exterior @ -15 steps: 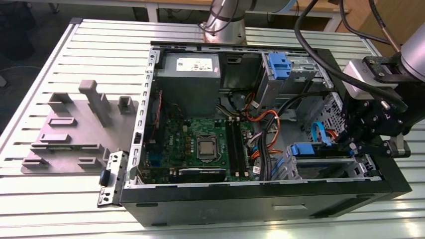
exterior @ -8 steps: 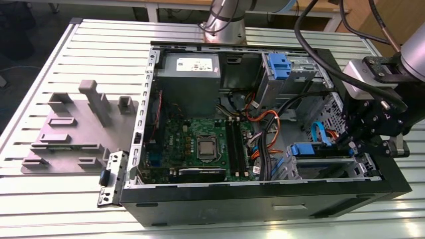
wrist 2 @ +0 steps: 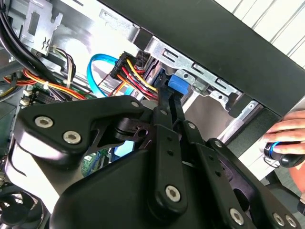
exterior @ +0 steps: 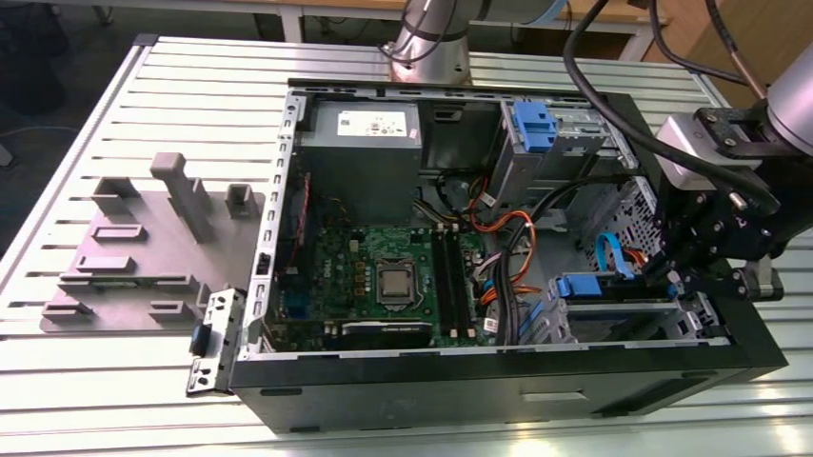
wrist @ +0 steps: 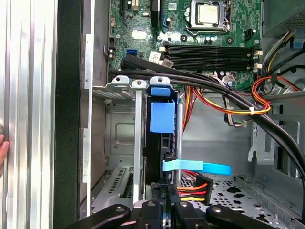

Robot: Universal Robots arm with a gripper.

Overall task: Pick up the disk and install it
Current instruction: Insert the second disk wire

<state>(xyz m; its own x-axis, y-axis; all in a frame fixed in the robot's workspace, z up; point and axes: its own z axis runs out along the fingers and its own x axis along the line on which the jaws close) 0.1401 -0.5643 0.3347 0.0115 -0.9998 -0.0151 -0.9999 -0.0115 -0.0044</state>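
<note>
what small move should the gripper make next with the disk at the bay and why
Probably a short, straight push deeper into the drive cage. In the first wrist view the disk stands edge-on in a slot, its blue carrier tab level with the cage's front tabs, and the gripper sits at its rear by the cable connectors. Whether it is fully seated cannot be told.

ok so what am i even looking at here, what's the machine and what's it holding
It is a robot arm working inside an open computer case that lies on a slatted metal table. The exterior view looks down on the whole scene; both wrist views come from cameras riding on the arm. The black claw reaches into the case's drive bay, at the exterior view's right. There the disk, in its blue carrier, stands on edge in the bay, with the claw at its end. A grey fixture block lies on the table beside the case.
</note>
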